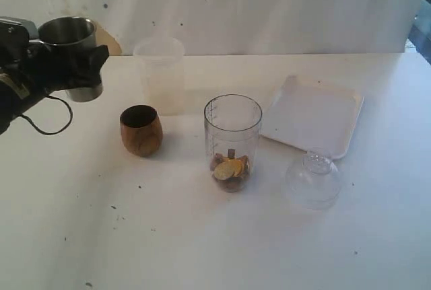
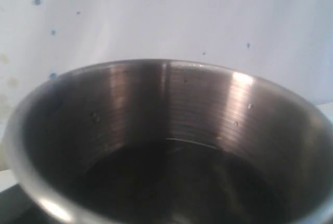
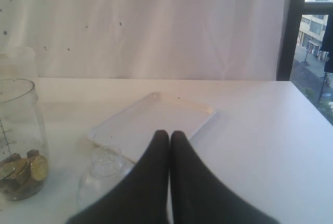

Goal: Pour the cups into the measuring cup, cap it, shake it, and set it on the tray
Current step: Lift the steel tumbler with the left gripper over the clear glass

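My left gripper [image 1: 75, 66] is shut on the steel tumbler [image 1: 67, 31] and holds it upright above the table's back left. The tumbler's brushed inside [image 2: 166, 125] fills the left wrist view, and its bottom is dark. The brown wooden cup [image 1: 141, 130] stands on the table to the right of and below the tumbler. The clear measuring cup [image 1: 233, 138] [image 3: 18, 130] stands in the middle with gold coins and brown pieces at its bottom. The white tray [image 1: 313, 115] [image 3: 156, 117] lies to its right. My right gripper [image 3: 169, 135] is shut and empty, well back in front of the tray.
A frosted whitish cup [image 1: 160, 75] stands behind the wooden cup. A clear domed lid [image 1: 313, 179] [image 3: 104, 174] rests on the table just in front of the tray. A white wall backs the table, and a window shows at the far right.
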Controlling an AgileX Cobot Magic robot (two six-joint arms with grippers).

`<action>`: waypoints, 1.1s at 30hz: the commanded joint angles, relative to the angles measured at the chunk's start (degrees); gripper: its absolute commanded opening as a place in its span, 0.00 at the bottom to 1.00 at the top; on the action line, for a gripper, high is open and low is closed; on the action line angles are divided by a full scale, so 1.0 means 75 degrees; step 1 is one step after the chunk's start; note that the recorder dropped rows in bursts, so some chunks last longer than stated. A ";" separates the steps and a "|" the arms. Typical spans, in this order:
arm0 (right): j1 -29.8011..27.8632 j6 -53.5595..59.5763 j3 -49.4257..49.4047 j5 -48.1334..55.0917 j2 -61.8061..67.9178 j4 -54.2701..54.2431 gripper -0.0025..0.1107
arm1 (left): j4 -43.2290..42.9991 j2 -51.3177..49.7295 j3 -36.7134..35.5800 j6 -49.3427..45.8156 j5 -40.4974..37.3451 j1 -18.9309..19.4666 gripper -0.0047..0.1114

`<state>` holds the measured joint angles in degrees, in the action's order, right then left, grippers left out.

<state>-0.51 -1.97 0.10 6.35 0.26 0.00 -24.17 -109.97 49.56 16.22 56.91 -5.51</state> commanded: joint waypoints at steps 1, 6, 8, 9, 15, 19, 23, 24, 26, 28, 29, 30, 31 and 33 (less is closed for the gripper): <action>-0.0028 -0.0033 -0.0014 -0.0003 -0.0034 0.0000 0.02 | -0.0094 0.0226 0.0022 0.0240 0.0400 -0.0447 0.04; -0.0028 -0.0033 -0.0014 -0.0003 -0.0034 0.0000 0.02 | -0.0058 0.0262 0.0022 0.0240 0.0401 -0.1034 0.04; -0.0028 -0.0033 -0.0014 -0.0003 -0.0034 0.0000 0.02 | -0.0044 0.0262 0.0022 0.0240 0.0401 -0.1209 0.04; -0.0028 -0.0033 -0.0014 -0.0003 -0.0034 0.0000 0.02 | -0.0041 0.0262 0.0022 0.0240 0.0386 -0.1298 0.04; -0.0028 -0.0033 -0.0014 -0.0003 -0.0034 0.0000 0.02 | -0.0009 0.0262 0.0022 0.0240 0.0329 -0.1827 0.04; -0.0028 -0.0033 -0.0014 -0.0003 -0.0034 0.0000 0.02 | 0.0043 0.0262 0.0022 0.0105 0.0213 -0.2138 0.04; -0.0028 -0.0033 -0.0014 -0.0003 -0.0034 0.0000 0.02 | 0.0186 0.0195 0.0218 0.0028 0.0026 -0.2402 0.04; -0.0028 -0.0033 -0.0014 -0.0003 -0.0034 0.0000 0.02 | 0.0065 0.0100 0.0404 0.0028 -0.0045 -0.2410 0.04; -0.0028 -0.0033 -0.0014 -0.0003 -0.0034 0.0000 0.02 | 0.0079 -0.0017 0.0583 0.0059 -0.0061 -0.2410 0.04; -0.0028 -0.0033 -0.0014 -0.0003 -0.0034 0.0000 0.02 | 0.0062 -0.0091 0.0712 -0.0017 -0.0124 -0.2410 0.04; -0.0028 -0.0033 -0.0014 -0.0003 -0.0034 0.0000 0.02 | -0.0063 -0.0135 0.0782 -0.0017 -0.0155 -0.2410 0.04; -0.0028 -0.0033 -0.0014 -0.0003 -0.0034 0.0000 0.02 | -0.0124 -0.0150 0.0798 -0.0017 -0.0137 -0.2410 0.04; -0.0028 -0.0033 -0.0014 -0.0003 -0.0034 0.0000 0.02 | -0.0263 -0.0194 0.0872 -0.0017 -0.0135 -0.2410 0.04; -0.0028 -0.0033 -0.0014 -0.0003 -0.0034 0.0000 0.02 | -0.0370 -0.0270 0.0942 -0.0017 -0.0125 -0.2410 0.04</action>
<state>-0.51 -1.97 0.10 6.35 0.26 0.00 -26.28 -112.37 55.47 16.26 52.62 -23.45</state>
